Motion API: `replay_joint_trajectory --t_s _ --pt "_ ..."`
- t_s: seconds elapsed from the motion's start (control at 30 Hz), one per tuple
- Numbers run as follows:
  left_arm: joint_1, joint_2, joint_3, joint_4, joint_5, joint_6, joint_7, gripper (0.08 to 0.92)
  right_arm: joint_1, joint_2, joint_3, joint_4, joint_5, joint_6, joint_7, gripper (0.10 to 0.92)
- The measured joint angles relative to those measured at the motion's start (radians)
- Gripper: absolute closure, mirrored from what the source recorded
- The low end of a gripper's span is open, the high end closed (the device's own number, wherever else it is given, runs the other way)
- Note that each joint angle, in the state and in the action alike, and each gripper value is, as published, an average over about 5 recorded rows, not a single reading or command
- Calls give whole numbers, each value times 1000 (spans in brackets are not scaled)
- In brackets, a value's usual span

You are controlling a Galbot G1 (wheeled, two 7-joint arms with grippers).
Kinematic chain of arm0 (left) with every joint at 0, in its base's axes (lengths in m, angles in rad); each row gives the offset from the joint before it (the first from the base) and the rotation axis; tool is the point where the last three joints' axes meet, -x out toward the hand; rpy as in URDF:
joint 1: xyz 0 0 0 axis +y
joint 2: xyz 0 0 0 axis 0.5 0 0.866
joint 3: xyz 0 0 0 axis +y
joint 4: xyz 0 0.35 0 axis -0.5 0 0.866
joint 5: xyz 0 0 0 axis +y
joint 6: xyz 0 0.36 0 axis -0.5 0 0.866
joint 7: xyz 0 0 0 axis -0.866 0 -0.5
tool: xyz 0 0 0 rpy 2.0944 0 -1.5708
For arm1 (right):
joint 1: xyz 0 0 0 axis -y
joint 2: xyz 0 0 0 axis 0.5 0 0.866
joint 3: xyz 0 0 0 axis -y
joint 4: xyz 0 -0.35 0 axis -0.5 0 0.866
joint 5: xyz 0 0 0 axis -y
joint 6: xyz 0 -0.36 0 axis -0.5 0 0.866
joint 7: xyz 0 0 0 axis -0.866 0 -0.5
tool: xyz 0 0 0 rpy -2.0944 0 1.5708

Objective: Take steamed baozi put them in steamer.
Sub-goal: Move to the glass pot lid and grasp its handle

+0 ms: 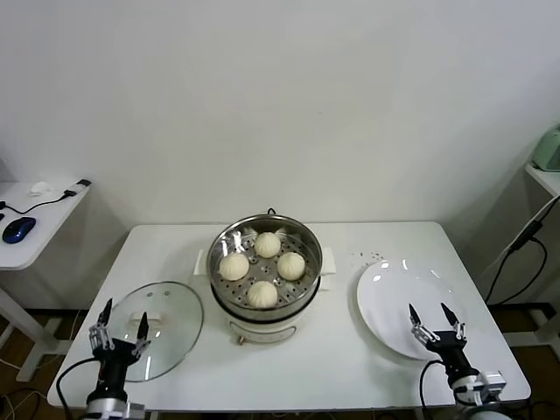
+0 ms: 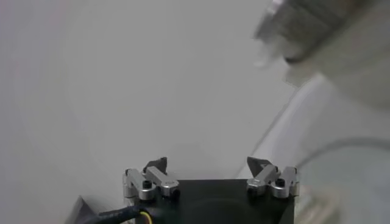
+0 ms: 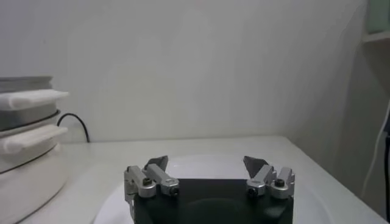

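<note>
All four steamed baozi (image 1: 262,267) sit inside the steamer (image 1: 223,245), arranged in a ring on its perforated floor — one toward the wall, one toward the robot, one on each side. The steamer stands at the middle of the white tabletop (image 1: 350,367), ahead of both claws and between them.

The left claw (image 1: 120,333) hovers high above the near left edge of the tabletop, fingers spread wide with nothing between them. It hangs over the near rim of the glass lid (image 1: 171,311), which lies flat just ahead of it and beside the steamer's base. The left wrist view shows the same spread fingertips (image 2: 157,164) against a blurred pale background; little else can be made out there.

The right claw (image 1: 434,322) is at the near right, also wide open and empty, poised above the near part of the white plate (image 1: 385,293). The plate lies flat ahead of and beneath this claw, apart from the steamer. In the right wrist view the plate's rim (image 3: 207,159) curves just beyond the open fingertips (image 3: 157,162), and the steamer's white side handle (image 3: 30,97) shows farther off toward the robot's left — a black cable (image 3: 76,122) trails behind it toward the wall.

A blue mouse (image 1: 18,229) rests on a separate side table (image 1: 52,219), well off to the left claw's outer side.
</note>
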Motion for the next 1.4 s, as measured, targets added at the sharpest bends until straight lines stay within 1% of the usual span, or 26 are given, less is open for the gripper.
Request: replay_joint_trajectory --t_s 0.2,0.5,0.97,1.23,1.33,1.4 --pt "-31 19 -11 129 199 -24 -60 177 -18 17 2 4 -12 9 2 203" --pt "-86 29 -14 265 333 -27 -106 177 -41 35 8 6 -17 18 8 203" --pt "-180 11 1 353 416 -16 -116 177 -55 57 10 7 -24 22 10 203" --pt "-224 16 4 381 434 1 -115 179 -59 59 8 2 -25 26 10 203" --pt "-233 20 6 389 439 5 -112 223 -58 62 6 -1 -27 26 10 203" --pt "-238 22 7 397 445 6 -110 281 -57 64 4 -3 -29 26 10 203"
